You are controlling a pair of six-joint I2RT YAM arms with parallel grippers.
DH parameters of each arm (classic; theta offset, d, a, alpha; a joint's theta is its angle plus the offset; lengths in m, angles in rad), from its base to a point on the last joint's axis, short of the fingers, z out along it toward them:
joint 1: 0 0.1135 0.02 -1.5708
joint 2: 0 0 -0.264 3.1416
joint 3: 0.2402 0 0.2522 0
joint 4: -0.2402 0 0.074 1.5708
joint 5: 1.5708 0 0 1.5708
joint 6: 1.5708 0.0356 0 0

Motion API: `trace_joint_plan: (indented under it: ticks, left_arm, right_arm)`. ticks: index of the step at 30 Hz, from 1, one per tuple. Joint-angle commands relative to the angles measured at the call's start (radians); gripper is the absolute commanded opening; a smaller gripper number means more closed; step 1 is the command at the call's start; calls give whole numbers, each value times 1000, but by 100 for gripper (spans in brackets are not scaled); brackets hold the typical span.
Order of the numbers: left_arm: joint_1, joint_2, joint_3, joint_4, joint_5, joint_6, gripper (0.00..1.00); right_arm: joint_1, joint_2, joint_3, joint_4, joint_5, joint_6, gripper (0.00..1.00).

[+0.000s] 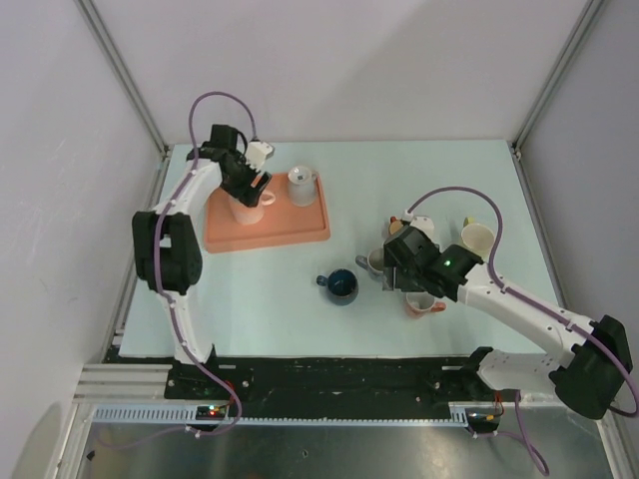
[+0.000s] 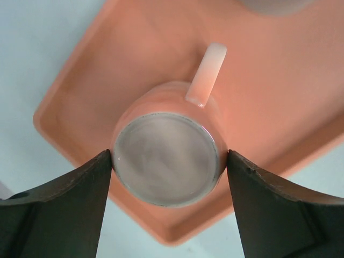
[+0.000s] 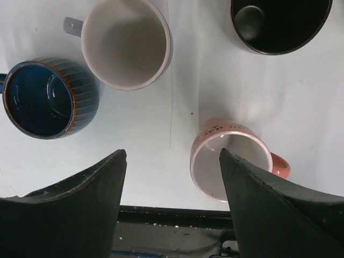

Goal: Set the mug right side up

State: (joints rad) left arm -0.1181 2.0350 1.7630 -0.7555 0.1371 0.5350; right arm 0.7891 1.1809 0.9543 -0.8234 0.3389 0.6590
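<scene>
Over the far left of the table [image 1: 300, 329] in the top view, the left gripper [image 1: 245, 186] sits on a peach mug [image 1: 250, 210] that stands on an orange tray [image 1: 300, 232]. A grey mug [image 1: 302, 186] stands on the same tray, just beside it. To the right, the right gripper [image 1: 392, 272] hangs above a cluster of mugs, with a blue mug [image 1: 342, 285] nearest the table's middle and a cream mug [image 1: 477, 238] at the far side of the group.

From the left wrist, the peach mug is upside down, its pale base facing up and its handle pointing away. The two dark fingers [image 2: 75, 204] meet its sides, one on each side, pinching it.

From the right wrist, the fingers [image 3: 80, 199] are spread wide with mostly bare table between them. A pink mug [image 3: 228, 161] stands upright just beside one finger. The blue mug, a white-lined mug [image 3: 126, 43] and a black mug [image 3: 279, 24] stand upright farther off.
</scene>
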Motion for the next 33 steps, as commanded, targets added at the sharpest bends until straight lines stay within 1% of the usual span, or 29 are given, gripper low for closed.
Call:
trace_joint_plan:
  ticks: [1,4,8,10,14,18,23,26,28,30,32,33]
  left_arm:
    - [28,-116,-178,-123,19,174,59]
    - [28,-155,-209,-123,35,211,76]
    - [15,-179,-176,-122,49,264,95]
    - [0,-192,-157,-123,76,309,98]
    - [-43,-188,-109,-124,112,377,100]
    - [-85,-150,-74,-123,97,425,100]
    - [-111,-108,-41,-124,112,437,100]
    - [-133,-105,-59,-125,98,491,100]
    - [-148,-91,-64,-143,72,528,98]
    - [-155,-67,-57,-192,52,570,93]
    - [-158,-37,-48,-251,20,618,87]
    - [-159,-27,-50,-266,-6,635,83]
  right_arm:
    - [-15,-24,36,41,-4,-45,76]
    - [-30,-23,37,51,-23,-61,76]
    - [-50,-29,37,57,-49,-73,78]
    - [-57,-31,36,54,-52,-77,81]
    - [-69,-35,36,51,-60,-79,90]
    - [-75,-40,37,51,-67,-82,97]
    - [-83,-47,37,52,-83,-87,99]
    - [-87,-57,36,52,-86,-89,99]
    - [-94,-60,37,55,-96,-93,100]
    - [-99,-62,37,57,-102,-95,99]
    - [-101,-65,36,54,-101,-94,99]
    - [-101,-67,35,51,-99,-92,99]
